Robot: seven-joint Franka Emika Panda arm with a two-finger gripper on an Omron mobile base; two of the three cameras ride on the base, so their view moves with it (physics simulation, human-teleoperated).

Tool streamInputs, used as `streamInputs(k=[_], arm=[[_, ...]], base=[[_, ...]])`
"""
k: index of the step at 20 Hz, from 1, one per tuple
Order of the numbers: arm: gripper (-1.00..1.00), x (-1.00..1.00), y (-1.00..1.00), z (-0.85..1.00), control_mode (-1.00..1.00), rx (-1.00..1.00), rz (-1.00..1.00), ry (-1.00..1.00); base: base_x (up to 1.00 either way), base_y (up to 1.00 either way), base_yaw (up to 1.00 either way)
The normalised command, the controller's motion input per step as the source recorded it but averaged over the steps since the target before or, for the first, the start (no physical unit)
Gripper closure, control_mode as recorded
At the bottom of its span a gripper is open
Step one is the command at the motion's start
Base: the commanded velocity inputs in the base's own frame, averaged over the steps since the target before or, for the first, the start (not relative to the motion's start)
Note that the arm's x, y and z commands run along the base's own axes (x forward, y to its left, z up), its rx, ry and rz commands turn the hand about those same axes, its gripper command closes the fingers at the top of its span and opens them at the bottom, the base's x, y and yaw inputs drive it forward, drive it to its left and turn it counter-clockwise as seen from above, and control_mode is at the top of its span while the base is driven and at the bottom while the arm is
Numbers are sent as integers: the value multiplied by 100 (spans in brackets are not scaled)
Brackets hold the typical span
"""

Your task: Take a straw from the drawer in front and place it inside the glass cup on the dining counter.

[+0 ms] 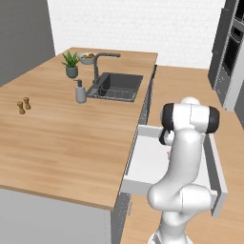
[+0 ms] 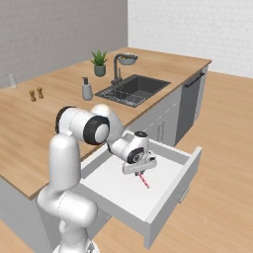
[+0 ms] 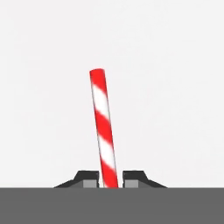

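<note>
Now my gripper (image 3: 109, 183) is down inside the open drawer (image 2: 170, 197), fingers (image 3: 89, 180) still open around the straw (image 3: 103, 127) — it juts out between them over the white drawer floor; the cup (image 2: 12, 80) stands well apart on the counter (image 1: 62, 138), beyond two wooden shakers (image 2: 36, 93).

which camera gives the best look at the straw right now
The hand view: the straw runs full length between the gripper tips, stripes clear. The right base view shows a short piece in the drawer; in the left base view the arm hides nearly all of it.
</note>
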Motion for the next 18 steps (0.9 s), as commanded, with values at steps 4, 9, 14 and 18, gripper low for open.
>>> streamInputs(k=[4,9,14,18], arm=[[100,0,0,100,-100,2,-21,-4],[100,0,0,100,-100,2,-18,0],[100,0,8,100,-100,2,-14,0],[100,-4,9,100,-100,2,-15,0]], base=[[0,0,0],[0,0,0],[0,0,0],[0,0,0]])
